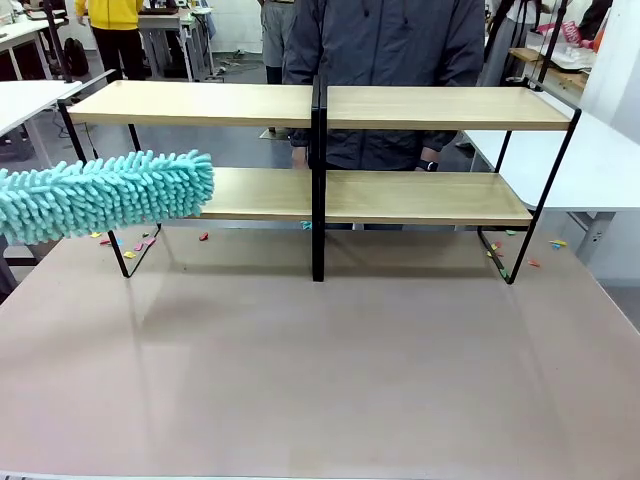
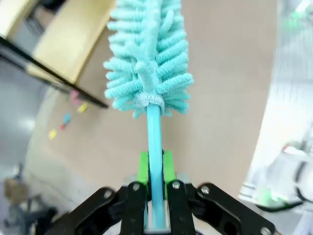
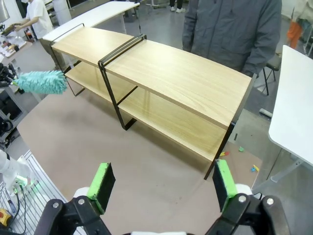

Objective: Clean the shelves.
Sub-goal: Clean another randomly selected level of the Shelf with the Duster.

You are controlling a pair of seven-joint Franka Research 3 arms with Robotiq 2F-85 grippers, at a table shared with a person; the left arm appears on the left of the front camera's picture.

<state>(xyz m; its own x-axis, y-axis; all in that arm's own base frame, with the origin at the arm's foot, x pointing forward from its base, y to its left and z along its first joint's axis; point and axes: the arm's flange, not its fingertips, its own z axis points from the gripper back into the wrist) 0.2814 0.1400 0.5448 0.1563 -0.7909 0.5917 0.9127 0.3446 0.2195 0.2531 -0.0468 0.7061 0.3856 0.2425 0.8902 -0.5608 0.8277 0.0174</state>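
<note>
The shelves (image 1: 420, 108) stand across the far half of the brown table, light-wood boards in a thin black frame with a centre post (image 1: 317, 180). A teal fluffy duster (image 1: 110, 195) reaches in from the left, its tip at the left end of the lower board. In the left wrist view my left gripper (image 2: 155, 166) is shut on the duster's teal handle (image 2: 154, 132), the head (image 2: 149, 49) pointing away beside a shelf board (image 2: 68, 44). My right gripper (image 3: 161, 185) hangs open high above the table, facing the shelves (image 3: 161, 73) and the far-off duster (image 3: 41, 82).
A person in a dark jacket (image 1: 390, 50) stands close behind the shelves. White tables flank the scene at left (image 1: 25, 100) and right (image 1: 590, 160). Small coloured scraps (image 1: 125, 242) lie on the table near its far edge. The brown tabletop (image 1: 320, 370) spreads in front.
</note>
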